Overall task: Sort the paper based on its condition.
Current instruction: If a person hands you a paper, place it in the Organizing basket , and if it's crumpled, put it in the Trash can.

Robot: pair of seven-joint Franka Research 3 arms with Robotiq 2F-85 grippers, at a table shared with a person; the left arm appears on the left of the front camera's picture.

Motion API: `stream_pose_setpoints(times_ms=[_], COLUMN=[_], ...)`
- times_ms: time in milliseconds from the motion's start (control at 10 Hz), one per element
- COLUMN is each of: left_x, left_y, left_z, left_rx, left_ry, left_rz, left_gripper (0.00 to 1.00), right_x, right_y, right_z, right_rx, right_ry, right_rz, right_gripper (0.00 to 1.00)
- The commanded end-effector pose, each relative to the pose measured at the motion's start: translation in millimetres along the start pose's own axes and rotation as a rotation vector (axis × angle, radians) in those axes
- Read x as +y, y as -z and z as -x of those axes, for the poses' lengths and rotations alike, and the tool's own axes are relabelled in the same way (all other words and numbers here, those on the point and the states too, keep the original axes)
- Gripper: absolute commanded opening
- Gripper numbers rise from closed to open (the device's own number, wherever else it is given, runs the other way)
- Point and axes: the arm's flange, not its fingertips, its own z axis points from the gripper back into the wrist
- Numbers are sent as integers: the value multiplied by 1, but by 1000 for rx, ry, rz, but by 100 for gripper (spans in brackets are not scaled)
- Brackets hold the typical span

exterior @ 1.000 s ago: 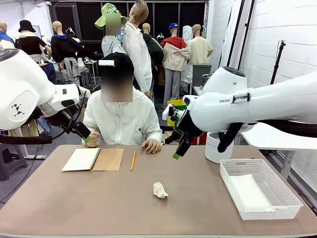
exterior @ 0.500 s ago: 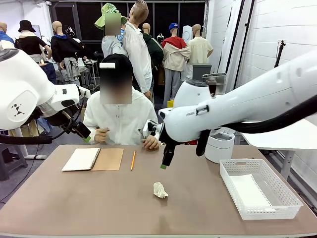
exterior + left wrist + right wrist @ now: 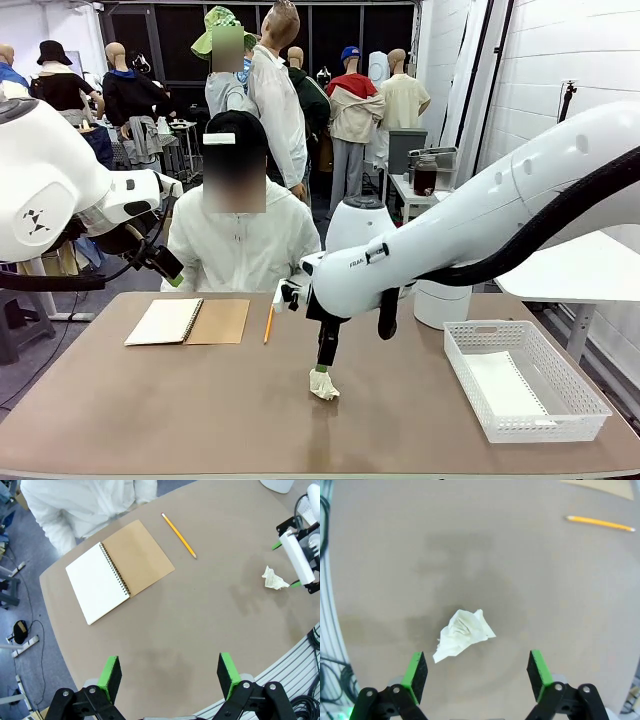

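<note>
A flat white sheet of paper (image 3: 503,384) lies inside the white basket (image 3: 560,415) at the right. A small crumpled white scrap (image 3: 323,386) sits mid-table. My right gripper (image 3: 321,372) hangs just above the scrap, pointing down. In the right wrist view its green pads (image 3: 416,672) stand open on either side of the scrap (image 3: 464,632), a little short of it. My left gripper (image 3: 174,278) is raised at the far left, open (image 3: 170,672) and holding nothing. From there the scrap (image 3: 274,578) and my right gripper (image 3: 285,564) show at the right edge.
An open spiral notebook (image 3: 188,321) with a brown cover and a yellow pencil (image 3: 268,323) lie at the far left. A white round container (image 3: 438,302) stands behind the basket. A person in white sits at the far side.
My right arm has swung left and down from above the table's right to just over the crumpled scrap. The person's hands have left the table edge. The left arm has not moved.
</note>
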Motion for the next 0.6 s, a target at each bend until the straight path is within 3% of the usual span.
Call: stream_pose_setpoints(times_ms=[0, 100, 200, 500], left_x=[1, 1, 1, 1], left_y=[0, 0, 0, 0], left_z=[0, 0, 0, 0], left_rx=[-6, -6, -6, -6], left_ry=[-4, -4, -4, -4], left_rz=[5, 5, 5, 5], left_gripper=[100, 100, 100, 100], right_x=[-5, -6, 0, 0], right_y=[-1, -10, 4, 4], right_z=[-7, -6, 0, 0], right_rx=[60, 78, 21, 21], right_ry=[-4, 5, -13, -13], right_rz=[49, 79, 8, 8], right_gripper=[100, 100, 100, 100])
